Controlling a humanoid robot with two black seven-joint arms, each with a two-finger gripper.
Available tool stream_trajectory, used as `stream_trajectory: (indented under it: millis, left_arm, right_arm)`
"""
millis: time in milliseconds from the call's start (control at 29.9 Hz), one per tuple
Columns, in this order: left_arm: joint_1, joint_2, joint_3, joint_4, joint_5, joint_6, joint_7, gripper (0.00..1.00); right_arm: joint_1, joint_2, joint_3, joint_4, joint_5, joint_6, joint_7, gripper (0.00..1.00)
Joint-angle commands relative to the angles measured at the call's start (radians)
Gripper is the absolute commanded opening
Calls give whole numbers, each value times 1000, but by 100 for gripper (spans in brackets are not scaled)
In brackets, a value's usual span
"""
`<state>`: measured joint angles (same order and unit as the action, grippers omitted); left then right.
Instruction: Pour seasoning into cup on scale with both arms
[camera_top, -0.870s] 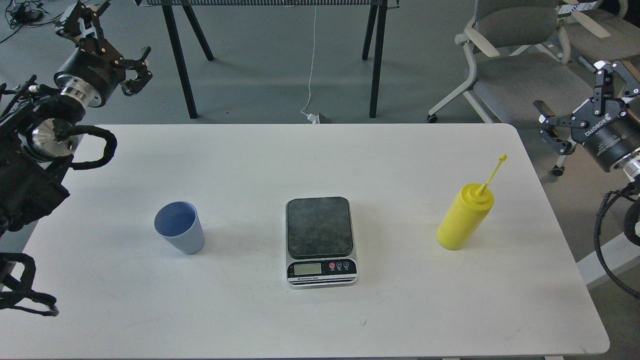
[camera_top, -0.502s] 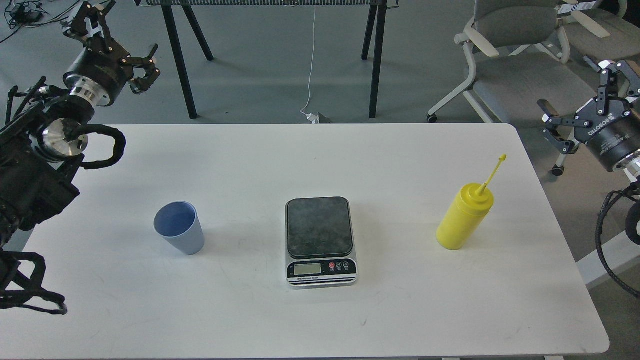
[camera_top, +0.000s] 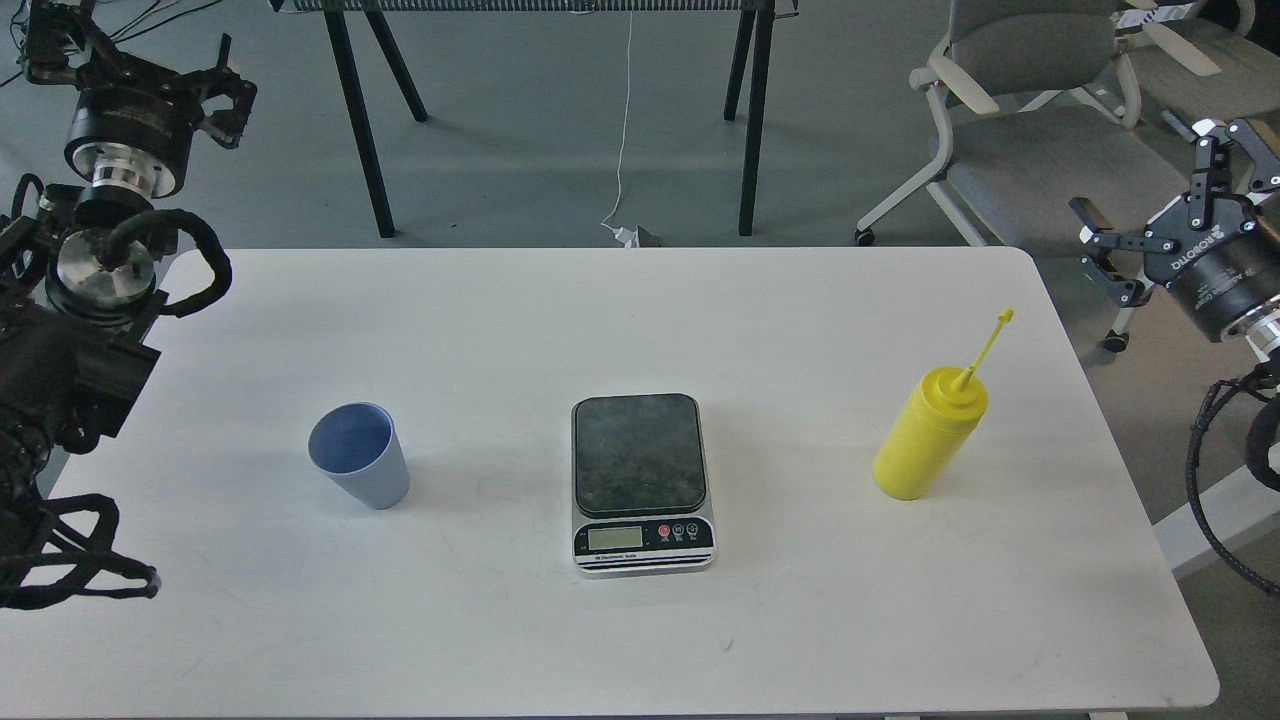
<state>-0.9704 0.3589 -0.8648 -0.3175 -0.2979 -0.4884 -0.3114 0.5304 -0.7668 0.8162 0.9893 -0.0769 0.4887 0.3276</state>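
Both hands are away from the things on the table and hold nothing. My left hand (camera_top: 130, 62) is at the 10 o'clock corner of the view, above the floor behind the table's far left edge. Its two fingers stand wide apart, one on the left near the cables and one on the right, and the space between them is free. My right hand (camera_top: 1165, 195) is at about 2 o'clock, beyond the right edge of the table (camera_top: 700, 640), in front of a grey chair (camera_top: 1020, 110). Its fingers are also spread wide, one pointing to the left and one pointing up, with nothing between them.

On the white table three things stand in a row, well apart from each other. The scale (camera_top: 641, 482) is at the middle of the view, its dark plate bare, its small display and round buttons on the near side, one button red. The blue cup (camera_top: 359, 455) stands upright at 9 o'clock from the scale, with its open mouth up; it is on the table, not on the scale. The yellow bottle (camera_top: 929, 434) stands at 3 o'clock from the scale, and its thin cap strap sticks out toward 1 o'clock from the nozzle. The bottle is nearer to the right hand, the cup nearer to the left arm.
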Motion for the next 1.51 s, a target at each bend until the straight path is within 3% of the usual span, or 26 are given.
stream_trajectory:
  millis: [0,201,435,635,870,1137,1338,1472]
  left_arm:
    - [-5,-6,24,5,3,0,-63,100]
    - [-62,53,66,-6,40,0,-120,100]
    - [-250,255,199,-6,449,0,-121,99]
    - [-300,380,294,-38,724,0,-120,99]
    - [-355,520,354,-354,1175,0,-117,100]
    - [-332,537,359,-779,1632,0,-115,100]
    - [-217,531,363,-1041,1931,0,-115,100]
    - [-149,531,405,-1129,2043,0,-117,100]
  right_arm:
    - [-3,6,-2,-1,0,0,1,99]
    - [-4,12,1,-3,0,0,1,99]
    - [-4,12,1,-3,-1,0,1,99]
    - [-4,12,0,-5,-1,0,1,99]
    - [-4,12,-2,-5,-1,0,1,99]
    - [-4,9,-3,-6,-1,0,1,99]
    - [-6,4,-5,-6,-1,0,-1,99]
    - [-7,1,-5,-6,-1,0,1,99]
